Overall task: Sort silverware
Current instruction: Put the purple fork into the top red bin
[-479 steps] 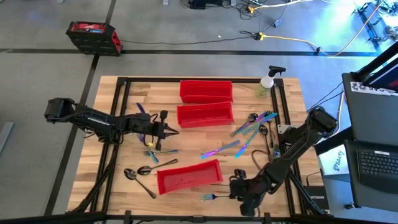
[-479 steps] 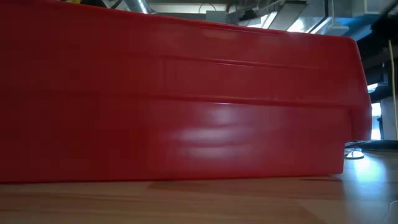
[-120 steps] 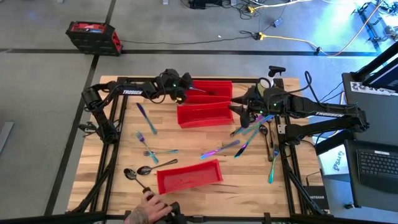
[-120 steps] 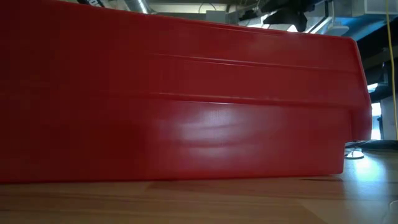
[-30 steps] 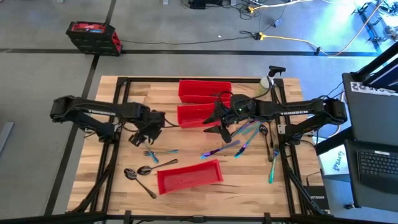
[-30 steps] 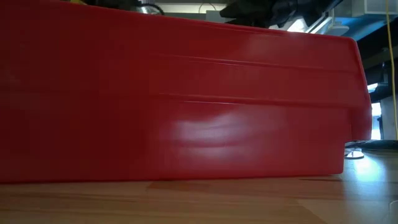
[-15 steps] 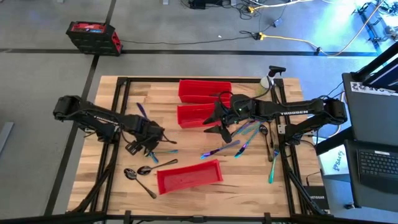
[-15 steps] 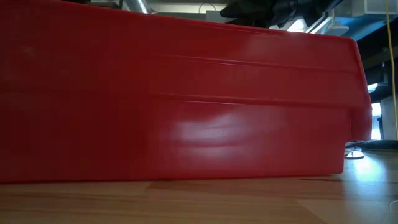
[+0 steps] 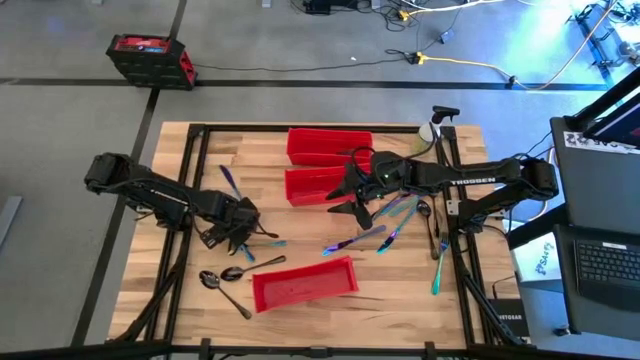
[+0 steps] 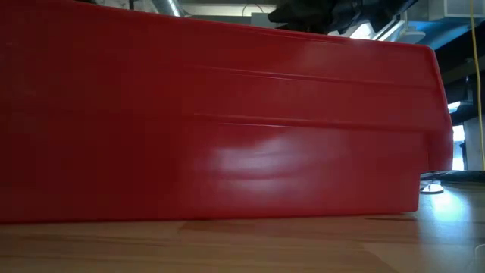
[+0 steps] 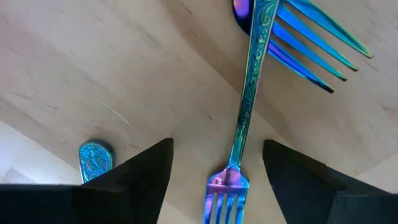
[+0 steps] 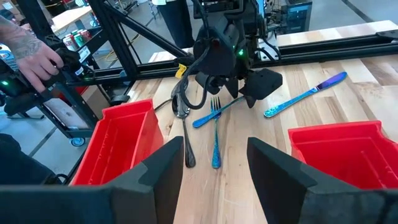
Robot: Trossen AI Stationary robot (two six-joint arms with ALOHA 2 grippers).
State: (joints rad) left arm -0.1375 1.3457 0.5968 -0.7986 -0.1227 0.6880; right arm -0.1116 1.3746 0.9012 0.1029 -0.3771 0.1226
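Observation:
Iridescent forks (image 9: 247,245) lie on the wooden table near its left side, with my left gripper (image 9: 236,230) pointing down just above them. In the left wrist view its open fingers (image 11: 217,149) stand on either side of one fork (image 11: 244,112); a second fork (image 11: 311,43) lies beside it. My right gripper (image 9: 350,207) hangs open and empty mid-table, beside the middle red bin (image 9: 320,184). More silverware (image 9: 400,210) lies right of it, and a knife (image 9: 228,182) and two spoons (image 9: 225,277) lie at the left.
Another red bin (image 9: 330,145) stands at the back and a third (image 9: 303,283) at the front; that one's wall (image 10: 227,114) fills the low view. A spray bottle (image 9: 430,130) stands far right. A person's hand (image 12: 31,56) shows beyond the table.
My left gripper has sunk and shifted toward the table's near edge, coming down over the forks, and its wrist has turned a long way. My right gripper has risen, moved across the table and opened.

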